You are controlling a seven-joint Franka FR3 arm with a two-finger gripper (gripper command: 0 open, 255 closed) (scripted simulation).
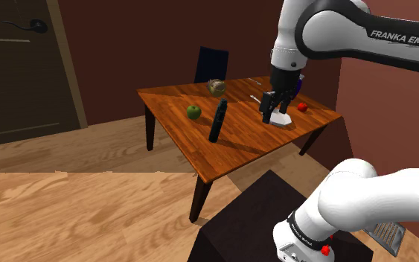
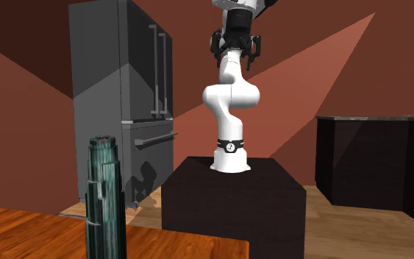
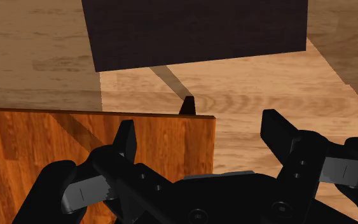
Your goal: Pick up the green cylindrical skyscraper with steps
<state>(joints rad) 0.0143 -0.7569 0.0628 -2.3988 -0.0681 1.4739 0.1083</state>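
Wooden table [image 1: 248, 145] carries the dark green stepped skyscraper [image 1: 217, 121] upright, near a green apple [image 1: 193, 112] on the shoulder view's left; farther right hangs the gripper [image 1: 272, 112], jaws released, empty.

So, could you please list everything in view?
table: 1, brown wood, shoulder view's centre
skyscraper: 1, dark green, on table
apple: 1, green, on table beside skyscraper
lump: 1, tan, table's far side
white object: 1, white, near fingers
red object: 1, red, beside white object
chair: 1, dark blue, behind table
door: 1, dark, shoulder view's left
fridge: 1, dark grey, second exterior view's left
stand: 1, black, under arm
arm: 1, white, on stand
fingers: 2, black, open
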